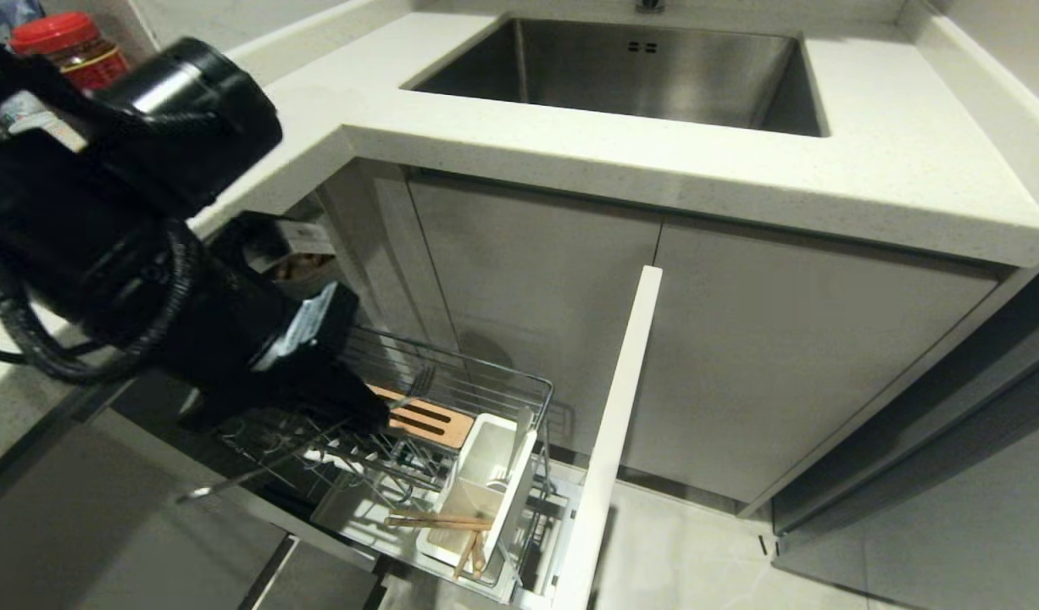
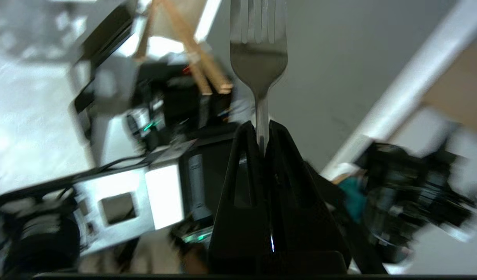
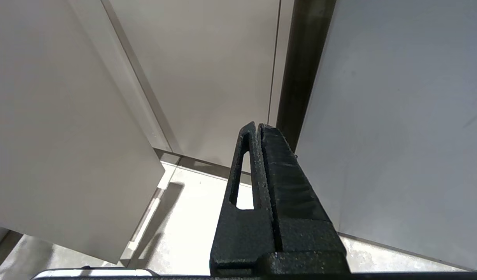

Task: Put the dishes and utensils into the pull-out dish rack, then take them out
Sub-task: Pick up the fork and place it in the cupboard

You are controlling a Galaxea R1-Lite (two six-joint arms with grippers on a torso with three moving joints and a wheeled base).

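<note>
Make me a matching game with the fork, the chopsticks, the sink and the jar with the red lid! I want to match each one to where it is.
Things:
1. fork
2. chopsticks
3. sink
4. red-lidded jar

Places:
A. set into the countertop
B. lying across a white utensil cup in the pull-out rack
C. pinched in the left hand
D. on the counter behind the left arm

Pairs: 1-C, 2-B, 3-A, 4-D

The wooden strip [image 1: 426, 418] is crowded from the left by the left gripper [image 1: 382, 415]. Beside the strip, the white cup [image 1: 486, 474] is blocked by chopsticks [image 1: 439, 522] laid across it. Beyond that, passage is walled off by the front panel [image 1: 608, 449].
</note>
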